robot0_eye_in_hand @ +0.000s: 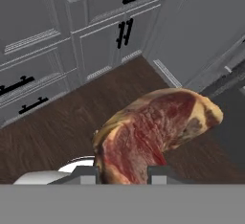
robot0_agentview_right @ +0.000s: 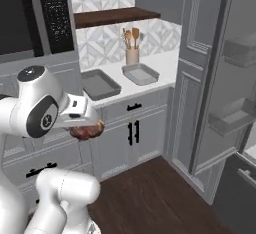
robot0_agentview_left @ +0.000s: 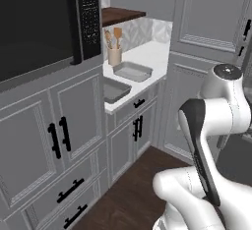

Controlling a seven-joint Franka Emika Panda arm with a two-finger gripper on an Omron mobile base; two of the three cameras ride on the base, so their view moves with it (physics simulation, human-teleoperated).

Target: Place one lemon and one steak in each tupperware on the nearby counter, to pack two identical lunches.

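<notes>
A raw red steak [robot0_eye_in_hand: 158,127] with a pale fat rim hangs over the dark floor, and my gripper [robot0_eye_in_hand: 122,173] is shut on its lower end. From the right base view the steak [robot0_agentview_right: 86,131] shows just under the hand, with the gripper [robot0_agentview_right: 93,124] level with the cabinet drawers. Two shallow grey tupperware trays [robot0_agentview_left: 132,71] [robot0_agentview_left: 114,90] lie side by side on the white counter [robot0_agentview_left: 152,57], ahead of the gripper. In the right base view both tupperware [robot0_agentview_right: 140,73] [robot0_agentview_right: 99,84] look empty. The lemon is out of view.
A utensil holder [robot0_agentview_right: 132,53] stands at the counter's back, under a dark wooden shelf [robot0_agentview_right: 115,15]. A black microwave [robot0_agentview_left: 44,22] sits in the cabinet wall on the left. An open fridge door with shelves [robot0_agentview_right: 235,78] stands on the right. Dark wood floor [robot0_eye_in_hand: 57,127] lies below.
</notes>
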